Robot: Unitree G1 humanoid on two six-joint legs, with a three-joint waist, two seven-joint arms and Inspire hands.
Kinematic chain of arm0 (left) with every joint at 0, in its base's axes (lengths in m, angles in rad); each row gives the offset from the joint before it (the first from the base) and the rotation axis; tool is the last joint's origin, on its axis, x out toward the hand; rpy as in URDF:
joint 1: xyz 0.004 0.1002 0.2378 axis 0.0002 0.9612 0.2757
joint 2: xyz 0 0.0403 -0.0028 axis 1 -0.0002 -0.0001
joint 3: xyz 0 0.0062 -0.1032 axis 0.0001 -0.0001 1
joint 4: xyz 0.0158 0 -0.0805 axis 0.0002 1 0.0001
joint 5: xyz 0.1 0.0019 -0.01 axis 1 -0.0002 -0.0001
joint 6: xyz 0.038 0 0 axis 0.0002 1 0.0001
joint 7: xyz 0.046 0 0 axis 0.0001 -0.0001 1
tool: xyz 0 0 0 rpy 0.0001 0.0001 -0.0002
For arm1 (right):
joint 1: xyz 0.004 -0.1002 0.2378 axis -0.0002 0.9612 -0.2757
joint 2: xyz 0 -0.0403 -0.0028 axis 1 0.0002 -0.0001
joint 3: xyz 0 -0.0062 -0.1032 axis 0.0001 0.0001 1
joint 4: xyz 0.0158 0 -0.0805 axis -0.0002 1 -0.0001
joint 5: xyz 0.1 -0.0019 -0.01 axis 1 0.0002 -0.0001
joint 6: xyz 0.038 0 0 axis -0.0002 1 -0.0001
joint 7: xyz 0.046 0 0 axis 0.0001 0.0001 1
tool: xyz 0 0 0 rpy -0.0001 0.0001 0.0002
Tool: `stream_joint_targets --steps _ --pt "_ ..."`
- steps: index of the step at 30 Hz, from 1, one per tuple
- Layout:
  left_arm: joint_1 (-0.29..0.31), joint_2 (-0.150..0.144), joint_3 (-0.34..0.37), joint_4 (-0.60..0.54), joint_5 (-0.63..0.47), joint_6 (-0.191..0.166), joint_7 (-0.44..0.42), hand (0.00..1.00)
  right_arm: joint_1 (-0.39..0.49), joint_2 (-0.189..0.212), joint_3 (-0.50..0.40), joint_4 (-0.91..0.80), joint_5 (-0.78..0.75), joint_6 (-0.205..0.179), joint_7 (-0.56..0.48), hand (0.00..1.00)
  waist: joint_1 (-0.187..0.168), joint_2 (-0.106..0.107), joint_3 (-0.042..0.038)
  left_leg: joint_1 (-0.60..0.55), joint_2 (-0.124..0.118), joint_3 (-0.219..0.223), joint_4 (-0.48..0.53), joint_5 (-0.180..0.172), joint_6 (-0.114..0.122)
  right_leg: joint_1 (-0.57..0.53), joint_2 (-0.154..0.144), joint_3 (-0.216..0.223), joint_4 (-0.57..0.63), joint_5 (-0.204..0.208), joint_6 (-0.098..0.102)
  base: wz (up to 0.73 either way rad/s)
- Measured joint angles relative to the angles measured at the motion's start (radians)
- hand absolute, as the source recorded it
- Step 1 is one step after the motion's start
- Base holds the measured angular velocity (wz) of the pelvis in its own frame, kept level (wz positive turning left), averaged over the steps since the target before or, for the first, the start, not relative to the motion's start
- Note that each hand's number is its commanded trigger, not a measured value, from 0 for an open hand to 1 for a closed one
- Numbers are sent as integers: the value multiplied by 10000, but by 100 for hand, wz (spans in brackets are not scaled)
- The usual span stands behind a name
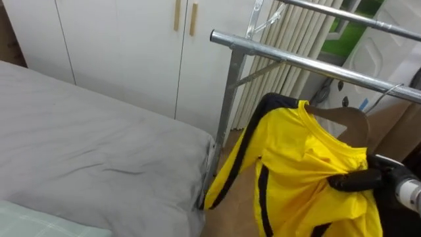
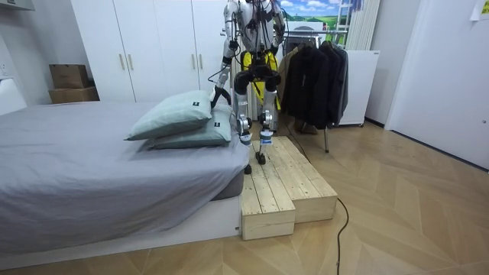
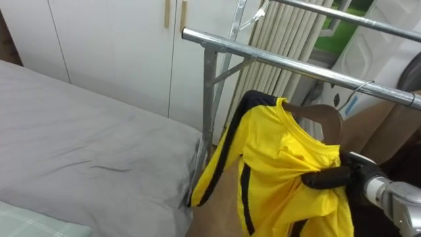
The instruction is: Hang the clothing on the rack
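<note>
Yellow shirt (image 1: pixel 309 164) with dark trim sits on a wooden hanger (image 1: pixel 345 118) at 4 o'clock in the eye views, just under the metal rail (image 1: pixel 316 62) at 2 o'clock. The right hand (image 1: pixel 358 179), in from 4 o'clock, pinches its cloth in curled fingers. A grey bed (image 1: pixel 85 151) lies at 8 o'clock. In the room view the left hand (image 2: pixel 216 93) hangs above the pillows (image 2: pixel 172 114); its grip cannot be told.
</note>
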Motion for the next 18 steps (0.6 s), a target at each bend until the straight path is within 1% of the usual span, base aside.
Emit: stream_joint_targets --steps 5,7,9,14,18 --pt "11 154 -183 -198 23 25 -210 0 6 32 0 176 16 1 167 100 -44 -25 -10 29 0 -37 0 2 -3 54 -4 -54 -33 0 0 2" --pt "29 246 -379 -267 15 65 -238 0 6 31 0 443 80 -27 174 100 -20 -53 -24 68 2 -12 -2 4 -7 109 -3 -66 -68 0 0 2" --pt "101 308 -558 -524 9 131 -282 0 6 33 8 644 159 -83 168 100 -10 -95 -15 115 4 3 -3 5 -8 151 -1 -67 -116 -1 1 0" --pt "93 322 -560 -871 2 140 -466 0 13 49 165 853 365 -91 176 100 -31 -182 22 177 5 13 -2 5 -9 234 -1 -67 -133 -11 13 0" --pt "78 320 -596 -1065 -4 143 -555 0 27 119 239 877 384 -89 142 100 -67 -225 23 184 8 14 -1 4 -9 237 -3 -95 -136 -15 12 0"
